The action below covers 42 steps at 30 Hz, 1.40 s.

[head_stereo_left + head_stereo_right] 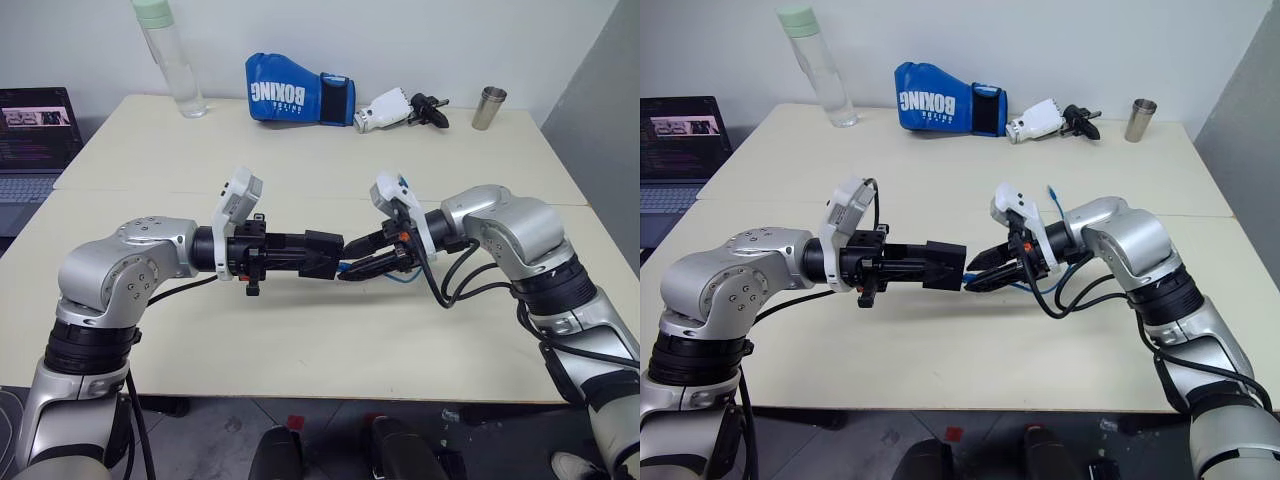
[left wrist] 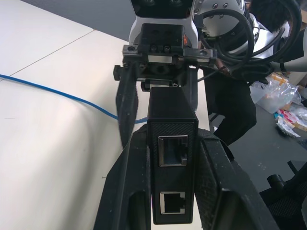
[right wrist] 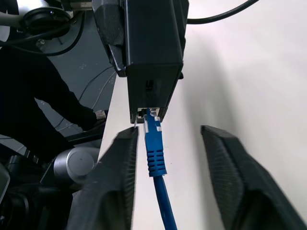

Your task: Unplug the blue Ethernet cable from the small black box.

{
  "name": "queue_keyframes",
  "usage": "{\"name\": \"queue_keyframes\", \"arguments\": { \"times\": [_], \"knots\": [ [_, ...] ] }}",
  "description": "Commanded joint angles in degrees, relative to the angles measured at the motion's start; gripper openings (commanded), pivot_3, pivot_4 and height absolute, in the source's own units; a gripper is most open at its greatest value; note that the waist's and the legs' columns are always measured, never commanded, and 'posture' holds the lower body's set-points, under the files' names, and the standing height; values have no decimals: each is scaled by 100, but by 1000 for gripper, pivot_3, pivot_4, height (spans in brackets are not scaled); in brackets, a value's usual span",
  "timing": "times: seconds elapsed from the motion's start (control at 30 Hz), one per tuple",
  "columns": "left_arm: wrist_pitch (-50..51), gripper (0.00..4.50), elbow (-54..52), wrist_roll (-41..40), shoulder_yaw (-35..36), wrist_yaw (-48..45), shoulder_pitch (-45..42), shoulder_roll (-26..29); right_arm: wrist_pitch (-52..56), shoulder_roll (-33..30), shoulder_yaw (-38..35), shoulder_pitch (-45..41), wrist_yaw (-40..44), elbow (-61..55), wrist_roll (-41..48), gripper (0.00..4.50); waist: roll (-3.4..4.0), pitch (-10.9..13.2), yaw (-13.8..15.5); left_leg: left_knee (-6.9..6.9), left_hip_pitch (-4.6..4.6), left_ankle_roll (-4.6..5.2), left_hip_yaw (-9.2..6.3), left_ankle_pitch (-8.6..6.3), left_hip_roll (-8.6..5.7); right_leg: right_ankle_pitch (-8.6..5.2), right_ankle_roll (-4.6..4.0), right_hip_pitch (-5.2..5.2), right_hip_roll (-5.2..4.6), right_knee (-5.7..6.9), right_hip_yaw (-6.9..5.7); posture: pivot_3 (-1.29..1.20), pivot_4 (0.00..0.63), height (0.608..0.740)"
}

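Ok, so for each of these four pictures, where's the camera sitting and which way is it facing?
Left eye view: on the head, looking down over the table; both arms meet mid-table, left gripper holding the small black box.
Right eye view: the same scene from the head's other eye.
Left wrist view: along its fingers, across the box's ports, facing the right gripper.
Right wrist view: along its own fingers toward the blue Ethernet cable plugged into the box.
Both wrist views share the box.

Along the far edge of the table stand a clear bottle, a blue boxing glove, a white-and-black gadget and a metal cup. A laptop sits off to the left.
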Motion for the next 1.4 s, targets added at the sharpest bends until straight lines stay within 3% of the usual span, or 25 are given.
{"name": "queue_keyframes", "arguments": {
  "times": [0.03, 0.17, 0.43, 0.5, 0.67, 1.4],
  "knots": [
    [-81, 779, -182, 24, 63, -63, -42, 96, -87, -2, -93, -211, 87, -2, -65, 964, 0, 0, 0, 0, 0, 0, 0, 0, 0, 0, 0, 0, 0, 0, 0, 0, 150, 740],
    [-86, 779, -198, 55, 57, -99, -32, 101, 3, -6, -110, -257, 172, 7, -52, 0, 0, 0, 0, 0, 0, 0, 0, 0, 0, 0, 0, 0, 0, 0, 0, 0, 150, 740],
    [-92, 779, -186, 67, 55, -117, -39, 93, -34, -32, -79, -277, 291, 16, -124, 3, 0, 0, 0, 0, 0, 0, 0, 0, 0, 0, 0, 0, 0, 0, 0, 0, 150, 740],
    [-87, 779, -198, 61, 59, -114, -32, 95, -106, -42, -74, -260, 307, 10, -170, 704, 0, 0, 0, 0, 0, 0, -1, 0, 0, 0, 0, 0, 0, 0, 0, 0, 150, 740],
    [-85, 779, -199, 72, 58, -134, -27, 112, -61, -136, -16, -247, 442, -109, -190, 1806, 0, 0, 0, 0, 0, 0, 0, 0, 0, 0, 0, 0, 0, 0, -1, 0, 150, 740],
    [-138, 779, -236, 206, 36, -188, 4, 92, 569, 132, -78, -624, 395, 212, -63, 1858, 2, 1, -2, 0, -1, 0, 1, 0, 0, 0, -1, -3, 0, 1, 0, 0, 150, 740]
  ]
}}
